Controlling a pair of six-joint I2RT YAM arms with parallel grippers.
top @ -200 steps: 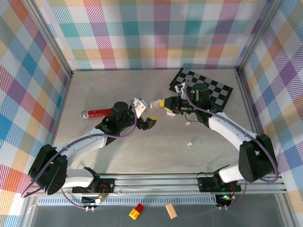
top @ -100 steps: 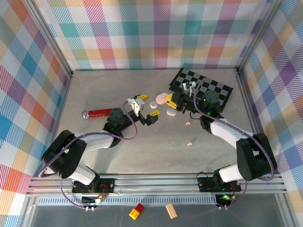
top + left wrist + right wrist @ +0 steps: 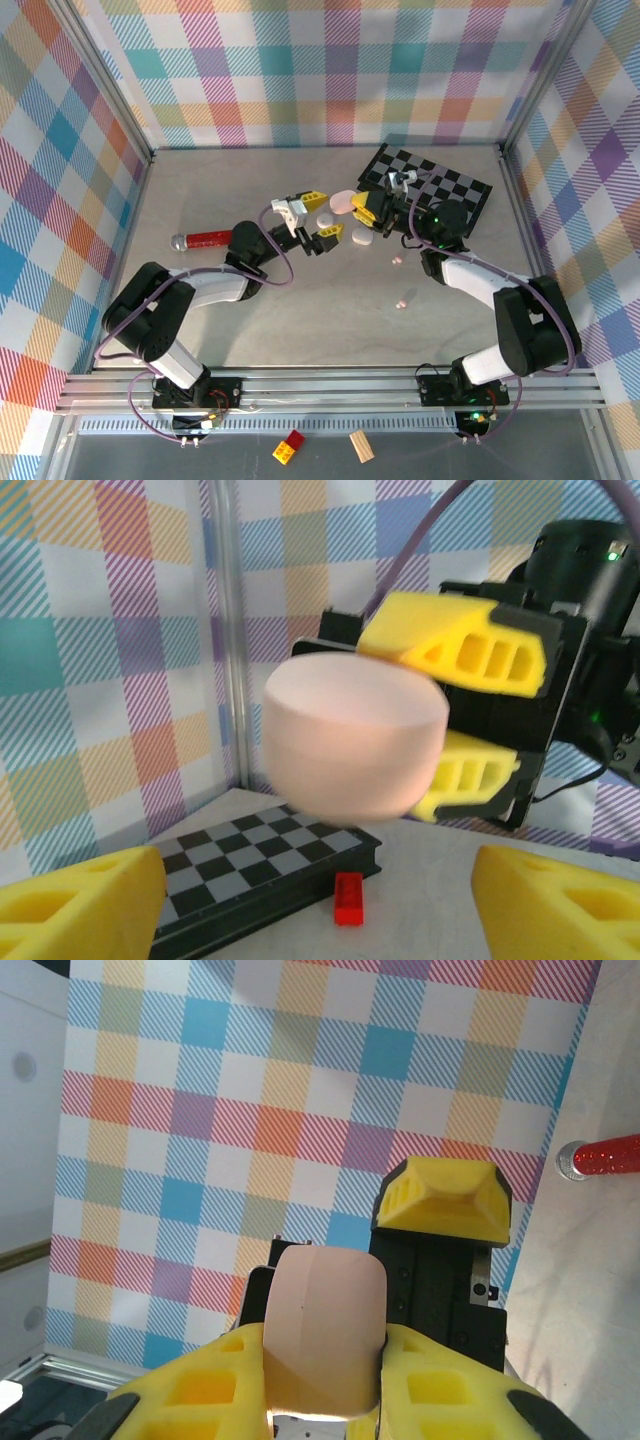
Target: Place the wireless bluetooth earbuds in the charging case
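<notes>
Top external | right hand (image 3: 362, 206) clenched on pink case (image 3: 343, 202), off the bench (image 3: 250, 310) | left hand (image 3: 320, 216) released, facing it | two earbuds (image 3: 397, 260) on bench

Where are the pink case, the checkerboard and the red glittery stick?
pink case (image 3: 350, 745), left wrist view, on its rounded front.
checkerboard (image 3: 465, 188), top view, on its bare right part.
red glittery stick (image 3: 210, 238), top view, on the middle of its shaft.

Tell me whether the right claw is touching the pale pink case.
Touching. The right wrist view shows the right claw clamping the pale pink case: its yellow fingers press against both sides, with no gap.
</notes>
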